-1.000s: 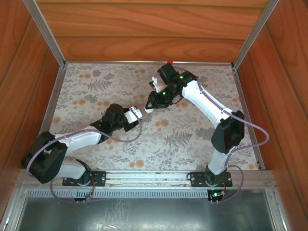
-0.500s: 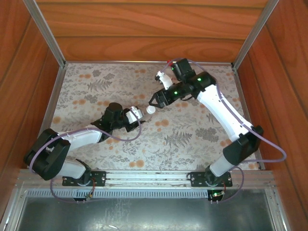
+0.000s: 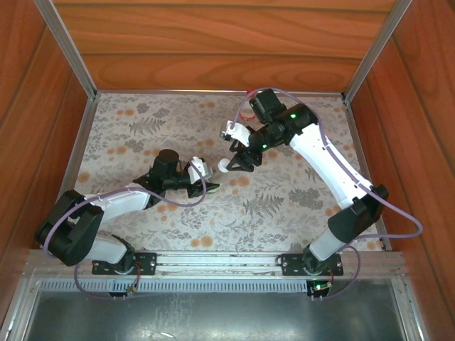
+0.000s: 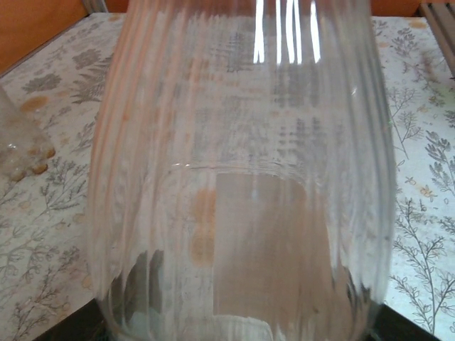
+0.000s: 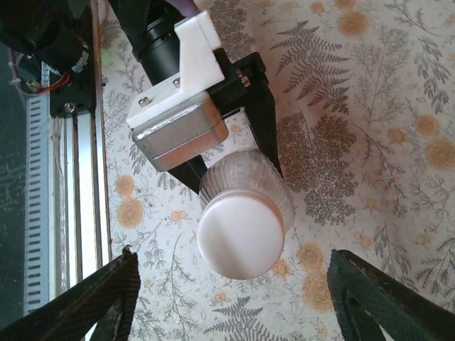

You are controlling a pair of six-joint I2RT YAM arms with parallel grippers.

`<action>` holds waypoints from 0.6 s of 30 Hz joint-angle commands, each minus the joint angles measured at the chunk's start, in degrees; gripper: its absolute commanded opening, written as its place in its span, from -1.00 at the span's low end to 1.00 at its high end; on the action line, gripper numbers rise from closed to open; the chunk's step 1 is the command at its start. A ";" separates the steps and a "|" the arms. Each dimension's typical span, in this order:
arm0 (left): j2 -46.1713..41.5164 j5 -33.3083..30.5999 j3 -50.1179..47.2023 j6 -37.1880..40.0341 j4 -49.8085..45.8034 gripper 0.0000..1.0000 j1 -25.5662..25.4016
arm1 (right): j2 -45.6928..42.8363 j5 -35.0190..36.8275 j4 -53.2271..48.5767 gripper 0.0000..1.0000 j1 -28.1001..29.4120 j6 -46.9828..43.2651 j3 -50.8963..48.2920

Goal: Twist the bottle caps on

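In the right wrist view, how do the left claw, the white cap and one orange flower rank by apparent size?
1. left claw, gripping the bottle
2. white cap, enlarged by nearness
3. orange flower

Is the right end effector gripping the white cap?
No, its fingers stand wide apart either side of the white cap, not touching it.

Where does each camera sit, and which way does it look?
Top external: above, behind the bases, looking down on the table; both arms show.
Left wrist: faces the clear bottle that the left gripper holds; dark fingers at bottom.
Right wrist: looks down on the white cap; its open fingers at both sides.
Shared: both wrist views show the bottle.
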 commanded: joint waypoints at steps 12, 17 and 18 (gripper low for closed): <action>-1.36 2.80 1.91 -0.96 0.39 0.01 0.55 | 5.15 0.46 -2.11 0.24 1.37 -2.58 0.69; -1.37 1.79 1.83 -0.88 0.29 0.01 0.59 | 4.94 0.39 -0.69 0.06 1.33 -1.05 -0.02; -1.28 1.78 1.89 -0.79 0.27 0.01 0.60 | 4.75 0.36 -0.35 0.05 1.46 -0.74 -0.19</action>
